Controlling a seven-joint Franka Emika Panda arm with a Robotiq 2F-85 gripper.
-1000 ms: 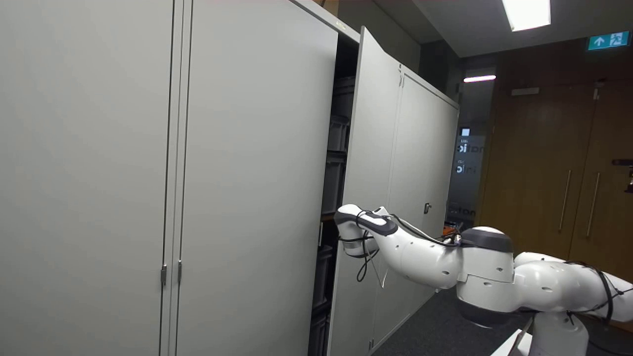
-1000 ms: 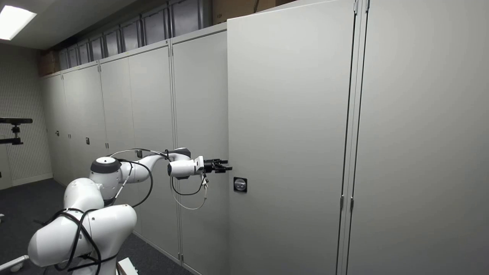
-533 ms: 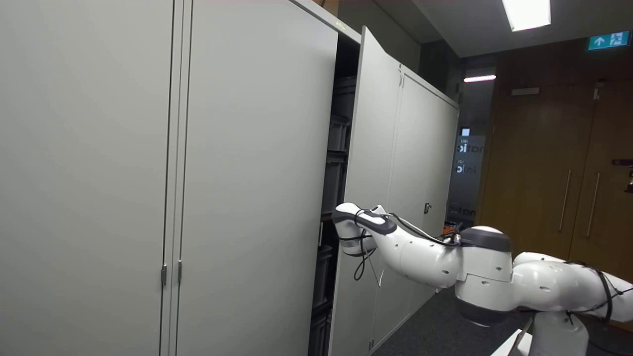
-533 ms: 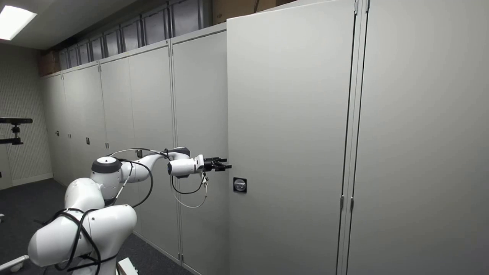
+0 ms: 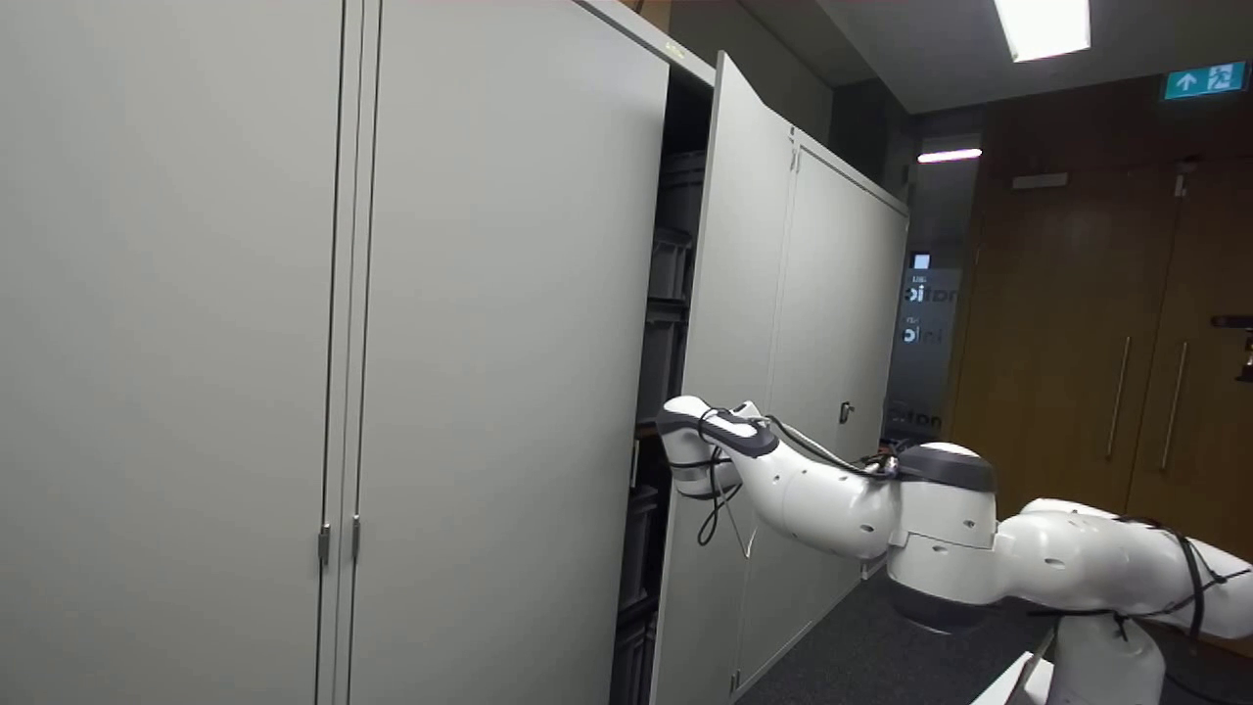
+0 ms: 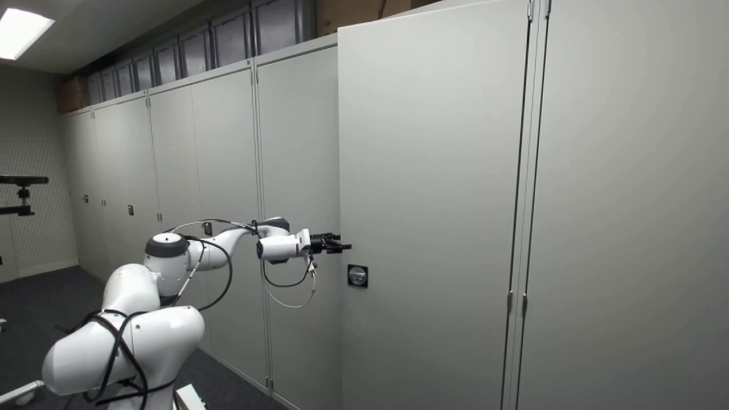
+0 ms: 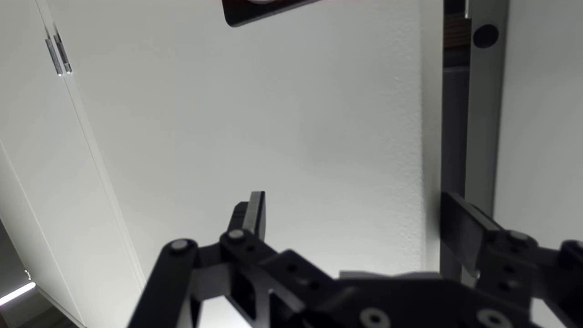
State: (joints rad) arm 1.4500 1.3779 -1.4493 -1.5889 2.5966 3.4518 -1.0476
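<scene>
There is one white arm (image 6: 165,266), and its claw (image 7: 353,195) is right up by the free side of a tall gray cupboard door (image 6: 427,171). The door stands a little way out from the row. Its long way runs straight up and down, going far above the claw and far below it.

In the wrist view the two fingers (image 7: 255,214) are spread wide, and they have hold of nothing. The thin edge (image 7: 432,114) of the door shows between them, much nearer to the finger on the right of that view. That finger sits by the dark gap (image 7: 455,105) next to the door. The other one is over the door's flat front. I cannot tell if a finger touches the door, or how deep the tips go past its edge.

In an exterior view the claw points flat at the door, and its tips show right where the door's edge is. The round lock (image 6: 357,275) is lower than the claw and a bit in from the edge. In an exterior view the arm's wrist (image 5: 695,450) hides the claw, but gray tubs (image 5: 658,367) show in the gap, between this door and the next door (image 5: 509,343).
</scene>
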